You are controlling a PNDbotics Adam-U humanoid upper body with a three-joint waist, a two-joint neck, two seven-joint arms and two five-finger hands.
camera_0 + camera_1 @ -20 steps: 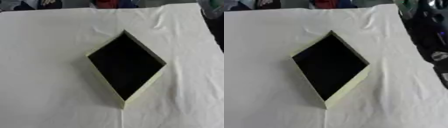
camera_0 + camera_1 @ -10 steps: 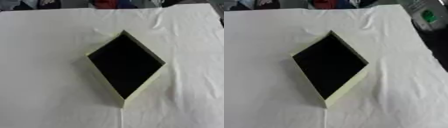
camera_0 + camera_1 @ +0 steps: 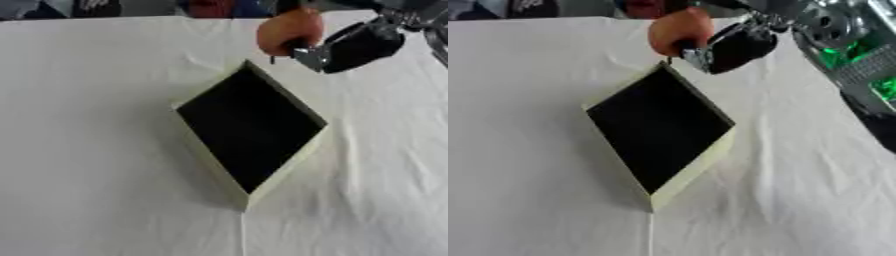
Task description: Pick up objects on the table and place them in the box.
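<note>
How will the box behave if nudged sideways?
The box is low, wide and sits flat: unlikely to tip. Its walls look thin and the interior looks empty: probably light, so it may slide. The wrinkled cloth under it could bunch.

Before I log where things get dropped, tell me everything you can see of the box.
The box is a shallow open tray with thin pale yellow walls, cardboard by the look, and a black inside in which nothing shows. It lies flat on the white cloth, turned so one corner points at the camera like a diamond. The right hand, carrying an orange object, hangs near its far corner; whether they touch is unclear.
</note>
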